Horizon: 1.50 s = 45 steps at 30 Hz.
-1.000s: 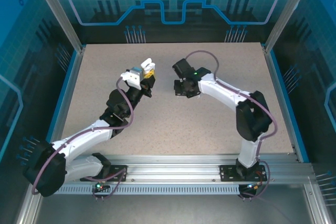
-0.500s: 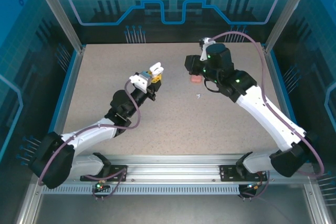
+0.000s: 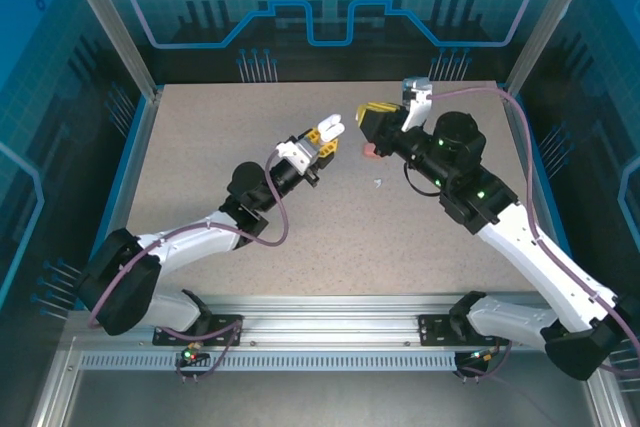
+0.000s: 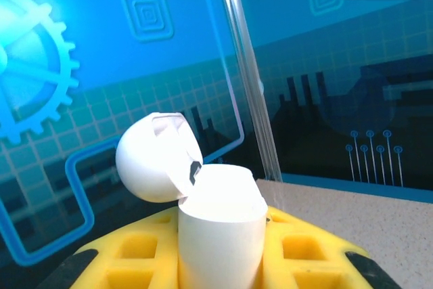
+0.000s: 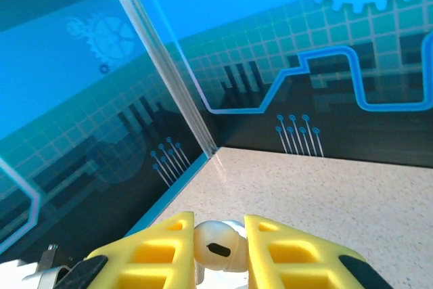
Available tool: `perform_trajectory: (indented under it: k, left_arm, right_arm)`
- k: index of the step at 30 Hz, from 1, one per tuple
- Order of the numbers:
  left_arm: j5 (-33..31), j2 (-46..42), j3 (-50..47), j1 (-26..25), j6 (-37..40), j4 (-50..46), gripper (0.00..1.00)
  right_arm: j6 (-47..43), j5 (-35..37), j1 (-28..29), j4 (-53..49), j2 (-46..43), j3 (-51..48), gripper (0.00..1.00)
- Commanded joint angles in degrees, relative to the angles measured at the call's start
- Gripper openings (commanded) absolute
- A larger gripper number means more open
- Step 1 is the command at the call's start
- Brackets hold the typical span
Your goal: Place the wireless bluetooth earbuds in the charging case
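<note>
The left jaws are clamped on the lower half of the white charging case (image 4: 220, 235), holding it upright above the bench (image 3: 200, 197). Its lid (image 4: 159, 157) is swung open toward 10 o'clock, so the mouth is exposed. Holding the case in the air this way looks meant to steady it and turn the opening toward the other arm.

The right jaws are pinched on a white earbud (image 5: 218, 247), which sits between the two yellow tips with its dark oval mark facing the wrist camera. Gripped at the tips like that, the piece juts forward, which should make it easier to lead into a socket.

From above, the right jaws stand at about 2 o'clock of the case (image 3: 328, 130), near it but not touching. From the left wrist, one of their yellow tips shows at 1 o'clock of the case, well above the mouth. The earbud is therefore not yet seated, by my judgement.

A small pink thing (image 3: 371, 150) lies on the bench at 6 o'clock of the right jaws. A tiny white speck (image 3: 378, 183) lies at 6 o'clock of that. Both are too small to tell what they are.
</note>
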Motion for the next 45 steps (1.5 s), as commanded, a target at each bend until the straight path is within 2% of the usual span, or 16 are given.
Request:
perform_trajectory:
  k: [1,13,45]
  left_arm:
    - [2.36,0.71,3.41,-1.35,4.70,3.85,0.00]
    - [2.19,1.02,6.08,-2.93,3.77,3.28,0.00]
    - [0.97,-0.12,6.42,-2.99,0.34,1.12,0.00]
  right_arm:
    - [-3.84,-1.22,1.59,8.56,-2.15,-3.03,0.21]
    - [-5.93,-1.23,4.43,17.12,-0.85,-7.67,0.20]
    - [-4.13,-3.56,4.92,18.18,3.65,-10.04,0.20]
